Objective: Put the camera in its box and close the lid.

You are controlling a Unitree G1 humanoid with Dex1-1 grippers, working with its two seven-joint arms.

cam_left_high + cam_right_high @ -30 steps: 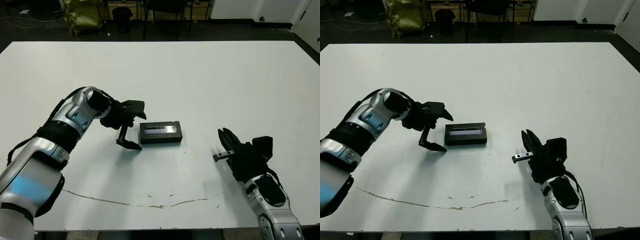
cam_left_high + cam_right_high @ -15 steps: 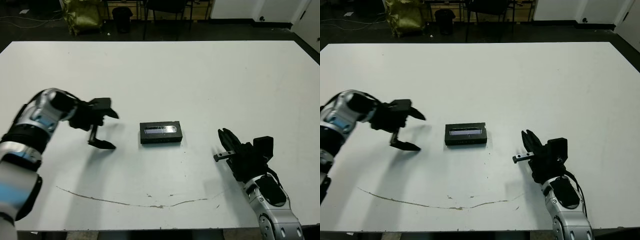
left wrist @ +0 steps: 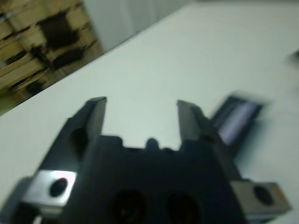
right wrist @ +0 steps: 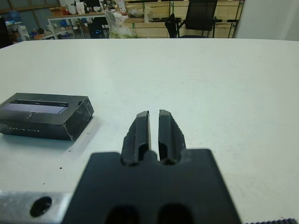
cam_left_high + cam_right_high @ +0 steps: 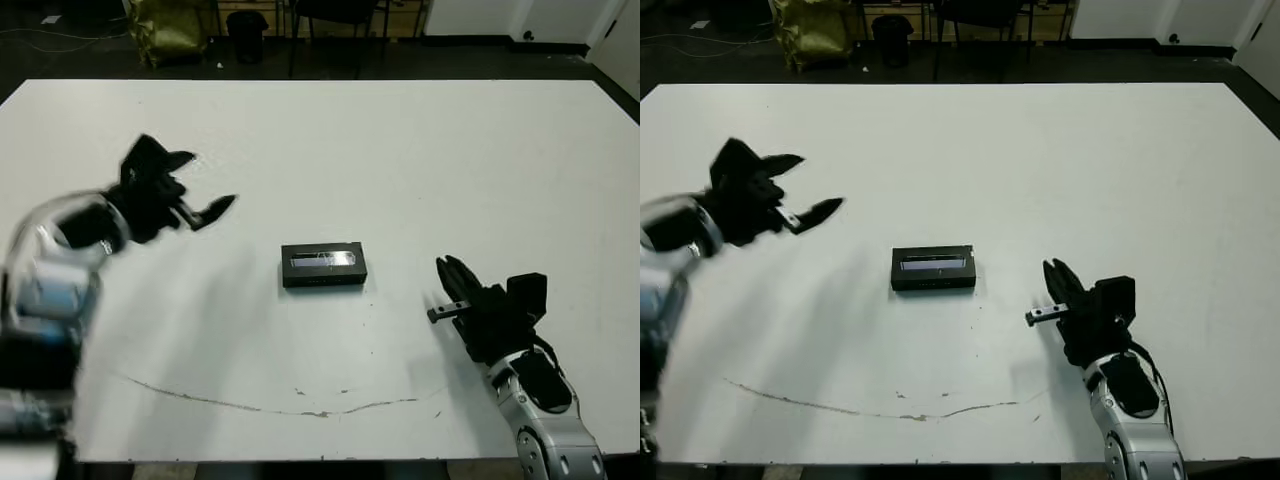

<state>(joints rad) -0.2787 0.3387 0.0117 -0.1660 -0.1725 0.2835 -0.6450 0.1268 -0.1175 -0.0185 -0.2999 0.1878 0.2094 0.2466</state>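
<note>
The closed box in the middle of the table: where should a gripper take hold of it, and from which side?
Judging by its pose, from above: the box lies flat and low, so pinch across its short width, on the two long side walls, near mid-length. The open left gripper would fit; the right gripper is shut.

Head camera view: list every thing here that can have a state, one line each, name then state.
lid: on the box, closed, stripe up, lying flat.
box: shut under the lid, flat on the table, nothing touching it.
left pincer: open, empty, raised above the table, blurred.
right pincer: shut, empty, low near the table, apart from the box.
</note>
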